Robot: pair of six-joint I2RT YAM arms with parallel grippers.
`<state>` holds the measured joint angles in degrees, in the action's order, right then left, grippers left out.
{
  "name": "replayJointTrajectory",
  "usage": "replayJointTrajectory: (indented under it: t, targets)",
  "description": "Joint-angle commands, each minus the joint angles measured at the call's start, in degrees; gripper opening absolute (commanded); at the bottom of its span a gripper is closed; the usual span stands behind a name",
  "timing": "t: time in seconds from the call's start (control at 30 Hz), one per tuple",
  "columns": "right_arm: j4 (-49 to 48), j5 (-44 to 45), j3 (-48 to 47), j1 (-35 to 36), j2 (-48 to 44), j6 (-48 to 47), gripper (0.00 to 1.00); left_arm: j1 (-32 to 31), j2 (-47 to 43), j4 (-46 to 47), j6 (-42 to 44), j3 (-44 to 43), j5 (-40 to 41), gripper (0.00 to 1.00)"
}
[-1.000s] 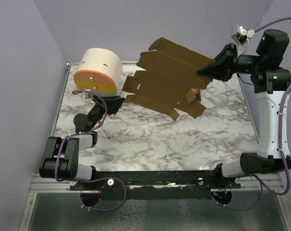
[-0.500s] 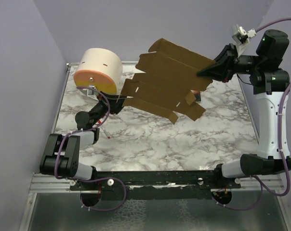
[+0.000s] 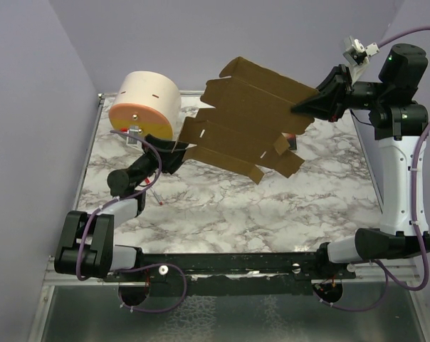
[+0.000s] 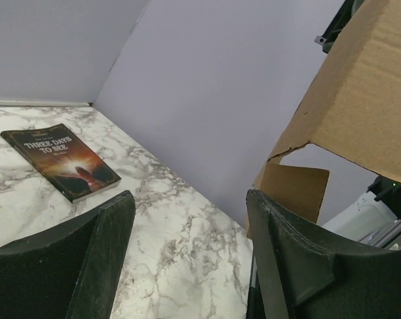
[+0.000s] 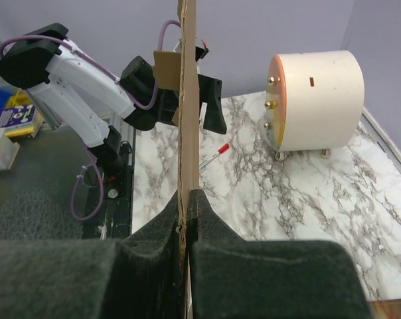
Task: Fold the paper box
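The paper box (image 3: pixel 250 117), a flat brown cardboard sheet with tabs and flaps, hangs tilted in the air over the back of the table. My right gripper (image 3: pixel 304 107) is shut on its right edge. In the right wrist view the sheet (image 5: pixel 189 100) runs edge-on up from between the jaws of that gripper (image 5: pixel 187 194). My left gripper (image 3: pixel 174 158) is open, raised well above the table and just left of the sheet's lower left flaps. Nothing is between its fingers. In the left wrist view the cardboard (image 4: pixel 360 100) hangs above and to the right of the left gripper (image 4: pixel 188 199).
A big cream cylinder (image 3: pixel 145 105) with an orange-yellow face stands at the back left of the marble table (image 3: pixel 222 214). A red-capped pen (image 3: pixel 156 191) lies near the left arm. A dark paperback book (image 4: pixel 61 159) lies flat near the far wall.
The left arm has stretched forward and to the right, bringing its open gripper closer to the sheet's lower left edge. The right gripper and the cardboard have barely moved.
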<state>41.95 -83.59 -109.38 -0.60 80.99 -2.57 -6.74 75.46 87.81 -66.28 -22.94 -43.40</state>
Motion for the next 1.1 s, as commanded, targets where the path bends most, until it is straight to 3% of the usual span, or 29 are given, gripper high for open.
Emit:
replayJointTrajectory:
  t: [0.0,1.07]
  targets:
    - [-1.2,1.1,0.2,-0.3,-0.8,0.5,0.01,-0.8,-2.4,14.4,0.7,-0.5,-3.2,0.71]
    - [0.7,4.7,0.6,-0.6,-1.4,-2.4,0.01,0.7,-3.8,14.5,-1.3,0.4,-3.1,0.72]
